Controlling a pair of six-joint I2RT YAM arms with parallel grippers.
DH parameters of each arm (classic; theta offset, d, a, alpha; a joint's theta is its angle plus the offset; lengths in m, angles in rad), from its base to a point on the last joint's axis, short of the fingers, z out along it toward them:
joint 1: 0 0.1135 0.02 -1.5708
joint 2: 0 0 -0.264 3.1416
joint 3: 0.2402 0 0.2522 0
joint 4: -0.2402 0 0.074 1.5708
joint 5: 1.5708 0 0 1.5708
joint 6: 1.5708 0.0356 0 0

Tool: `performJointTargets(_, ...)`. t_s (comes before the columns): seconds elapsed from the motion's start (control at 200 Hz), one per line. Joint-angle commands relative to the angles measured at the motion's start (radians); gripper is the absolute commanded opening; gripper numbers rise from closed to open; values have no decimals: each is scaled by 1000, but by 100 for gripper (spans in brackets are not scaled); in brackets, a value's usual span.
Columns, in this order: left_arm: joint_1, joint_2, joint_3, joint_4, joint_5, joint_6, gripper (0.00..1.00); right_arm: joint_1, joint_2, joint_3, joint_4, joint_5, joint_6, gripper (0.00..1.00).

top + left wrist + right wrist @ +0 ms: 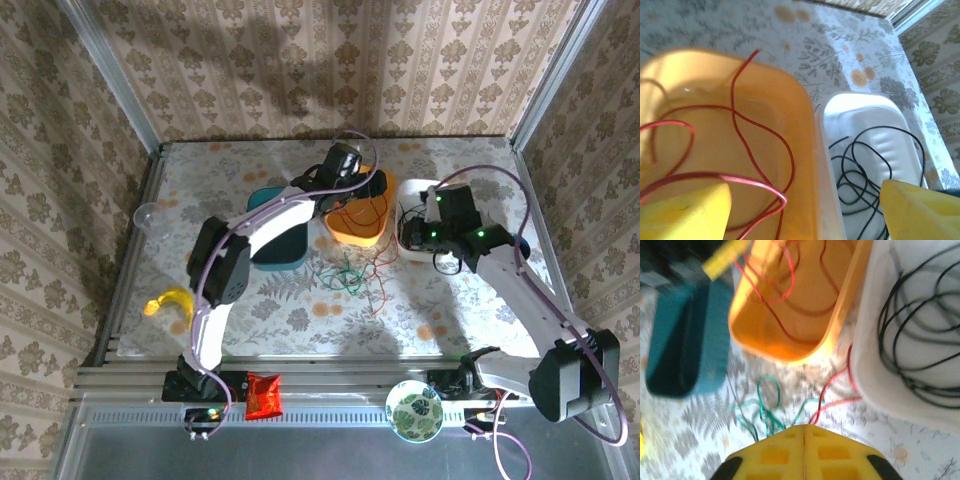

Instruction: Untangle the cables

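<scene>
Of three thin cables, only the black one lies apart from the others. The red cable point(735, 125) curls in loose loops inside the orange bin point(700, 80). The black cable point(860, 175) is coiled in the white bin point(855, 107), which sits just beside the orange bin, side touching side. The green cable point(765, 410) lies in a small heap on the table point(230, 170), in front of the orange bin and touching a red strand point(837, 401) that lies on the table by the white bin's wall. The left gripper point(800, 212) hangs over the orange bin with its two yellow fingers point(685, 212) far apart and nothing between them. The right gripper point(804, 432) is over the table near the green cable, its fingers pressed together with nothing in them. A teal bin point(685, 335) sits on the other side of the orange bin.
</scene>
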Motion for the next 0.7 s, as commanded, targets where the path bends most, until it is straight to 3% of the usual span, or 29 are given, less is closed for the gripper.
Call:
performJointTargets(0.0,21,-160,-121,29,-119,152,79,74,66,-31,-96,-81,-91,23)
performJointTargets(0.12,70,-268,-310,103,-136,98,79,141,165,-39,-115,-102,-125,33)
performJointTargets(0.255,99,-335,-414,114,-157,80,79,160,278,-37,-89,-89,-127,35)
performJointTargets(0.695,107,-390,-505,134,-174,47,79,160,488,78,-31,-52,-119,38)
